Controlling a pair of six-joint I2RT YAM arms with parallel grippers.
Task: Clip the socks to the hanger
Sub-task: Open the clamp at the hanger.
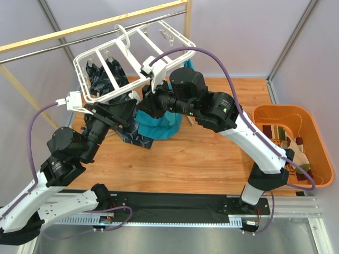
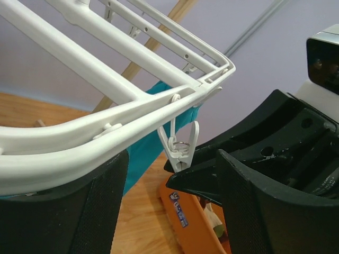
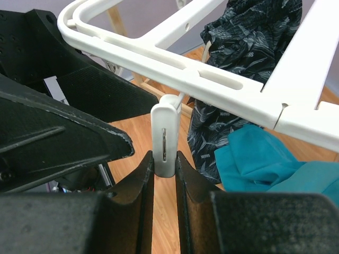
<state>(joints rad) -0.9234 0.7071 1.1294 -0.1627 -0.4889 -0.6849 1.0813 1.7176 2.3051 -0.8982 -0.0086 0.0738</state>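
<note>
Hanger rim crosses one finger of the left gripper, whose jaws stand wide apart on nothing. Just to its right, the right gripper pinches a dangling clip between both fingers. Far right, the socks lie in the orange basket on the bench, well apart from both grippers. Likely troubles: the clip is squeezed with no sock to feed it, its smooth end may slip free, and a pull could swing the hanger on its rail.

Light: bright, even, diffuse.
Shadows: soft, faint on the table.
Focus: clip sharp; black fingers nearest the lens soft.
</note>
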